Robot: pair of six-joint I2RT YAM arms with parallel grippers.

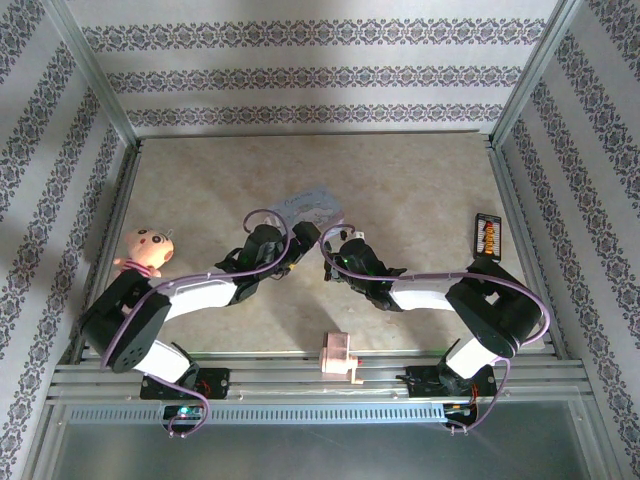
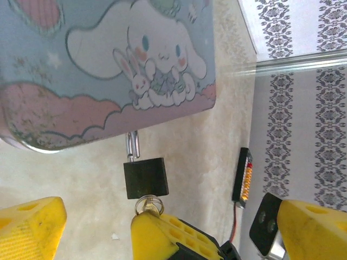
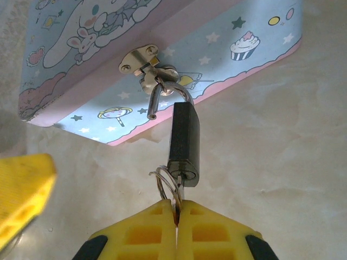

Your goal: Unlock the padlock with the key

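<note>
Padlock (image 3: 184,138) is hanging lengthwise straight ahead of the right fingers (image 3: 206,227), which are pinching the key (image 3: 180,194) seated in its near end; left fingers (image 2: 32,227) are gaping wide alongside.

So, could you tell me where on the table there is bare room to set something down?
The far strip of the beige table behind the pale blue cartoon tin is bare, as is the stretch between that tin and the black-and-orange gadget. The centre is crowded: the left gripper and right gripper meet at the small dark padlock.
</note>
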